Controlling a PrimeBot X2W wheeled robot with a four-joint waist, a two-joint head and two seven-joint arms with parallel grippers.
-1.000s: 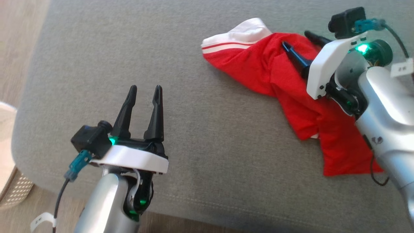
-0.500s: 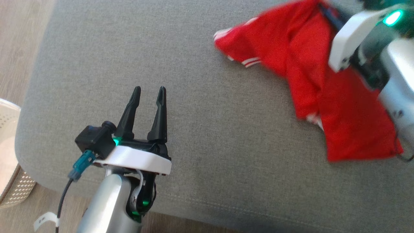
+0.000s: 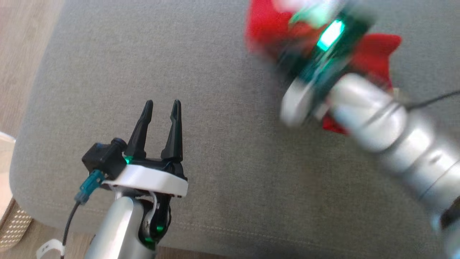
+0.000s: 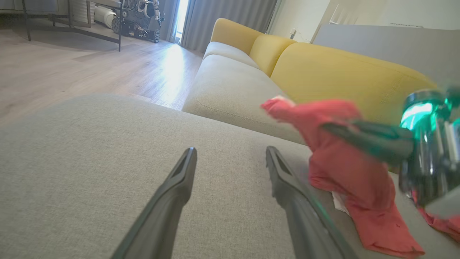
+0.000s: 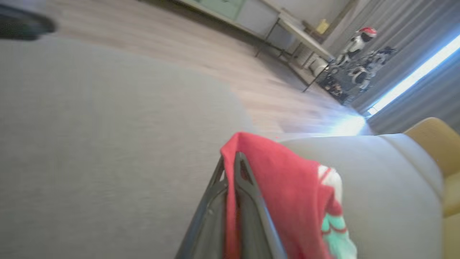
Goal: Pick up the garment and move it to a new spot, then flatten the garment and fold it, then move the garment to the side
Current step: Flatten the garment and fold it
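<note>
- Currently, the right tool (image 5: 230, 160) is seen pressed together on a fold of the red garment (image 5: 284, 194), with cloth pinched between its 2 dark fingers.
- The garment is held up at the pinched part over the far right of the grey cushion (image 3: 215, 187); in the left wrist view its lower end is draped onto the cushion surface.
- Step 1 of the task, the pick-up and move to a new spot, is judged to be in hand; flattening and folding are not yet begun.
- The left tool (image 3: 161, 108) is seen spread and empty over the near left of the cushion, well apart from the garment.
- For the next move, a bare patch toward the middle of the cushion is called for, where the trailing cloth can be laid down without bunching.
- A yellow sofa (image 4: 341, 72) is seen beyond the cushion, and a pale perforated basket (image 3: 14, 223) is set on the wooden floor (image 3: 21, 43) beside its near left corner.
- The left tool is judged the only thing that could be met on the way.
</note>
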